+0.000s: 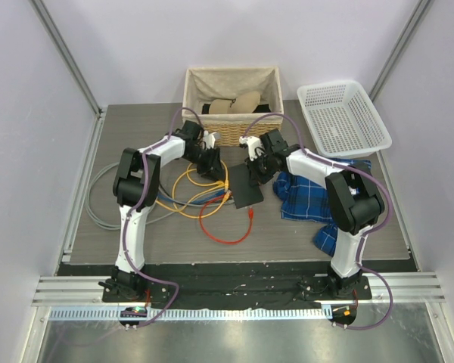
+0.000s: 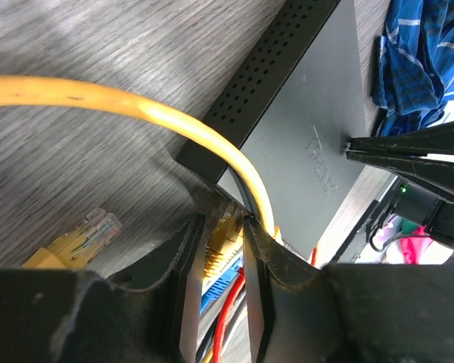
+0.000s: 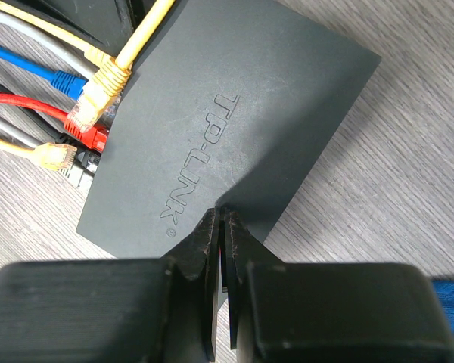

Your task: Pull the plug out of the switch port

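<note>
Left claw (image 2: 223, 227) was closing its fingers round the yellow plug (image 2: 221, 249), as far as its wrist view showed. Plug sat between the two tips, and its yellow cable (image 2: 136, 106) arced up and off to that claw's left. Switch (image 2: 310, 98) lay straight ahead of the tips, port edge facing them, body running away toward the right claw (image 3: 221, 218).

Plug's long axis looked roughly in line with the port edge.

Right claw was pinched shut and empty, tips down on the switch's top face near an edge away from the ports, pinning it to the bench (image 2: 98, 45). Red plug (image 3: 94, 138) sat at the same port row, and a blue plug (image 3: 64, 78) lay just short of it.

Judgement: pull needed to go straight back along the fingers, away from the switch. Sideways drag would likely jam the latch or skid the box. Left arm was on the port side. Couldn't tell whether the latch tab was pressed.
</note>
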Tool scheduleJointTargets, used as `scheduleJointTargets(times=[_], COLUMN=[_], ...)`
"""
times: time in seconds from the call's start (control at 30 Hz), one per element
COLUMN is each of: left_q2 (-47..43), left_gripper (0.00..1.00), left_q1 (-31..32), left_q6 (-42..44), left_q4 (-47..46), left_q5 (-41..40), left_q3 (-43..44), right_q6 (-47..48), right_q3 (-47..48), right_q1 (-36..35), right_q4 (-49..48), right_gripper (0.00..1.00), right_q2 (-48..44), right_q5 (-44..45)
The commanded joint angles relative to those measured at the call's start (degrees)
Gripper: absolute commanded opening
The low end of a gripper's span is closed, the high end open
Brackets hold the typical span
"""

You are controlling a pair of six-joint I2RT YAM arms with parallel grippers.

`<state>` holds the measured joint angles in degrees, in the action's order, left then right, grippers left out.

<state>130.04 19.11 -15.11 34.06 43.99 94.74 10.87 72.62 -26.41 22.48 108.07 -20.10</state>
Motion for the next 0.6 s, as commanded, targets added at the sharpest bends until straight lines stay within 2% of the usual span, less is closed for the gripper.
scheduleJointTargets(times=[0.0, 0.07, 0.1, 0.27, 0.43, 0.57], left_q2=[4.7, 4.52, 4.52, 4.08, 3.56, 4.87], left_gripper=[0.24, 0.15, 0.0, 0.0, 0.0, 0.0], left_q1=[0.57, 0.84, 1.01, 1.89, 1.98, 1.8], left_q6=[-1.85, -1.59, -1.32, 0.96, 5.43, 5.8], left_q4=[-0.05, 0.47, 1.26, 3.29, 5.92, 7.33], left_q5=[-7.25, -9.52, -10.67, -16.38, -19.2, -19.21], left_q3=[-1.58, -1.49, -1.4, -1.05, 0.88, 4.04], right_q6=[1.52, 1.52, 1.61, 1.69, 1.96, 2.05], right_q3=[-0.37, -0.2, -0.2, -0.11, -0.2, -0.46], right_q1=[-0.57, -0.74, -0.74, -1.01, -1.01, -0.92], right_q4=[5.38, 5.38, 5.47, 5.47, 5.73, 5.73], right_gripper=[0.1, 0.1, 0.1, 0.1, 0.1, 0.1], right_q2=[3.55, 3.64, 3.72, 3.9, 3.99, 4.34], right_q5=[3.49, 3.49, 3.49, 3.4, 3.49, 3.05])
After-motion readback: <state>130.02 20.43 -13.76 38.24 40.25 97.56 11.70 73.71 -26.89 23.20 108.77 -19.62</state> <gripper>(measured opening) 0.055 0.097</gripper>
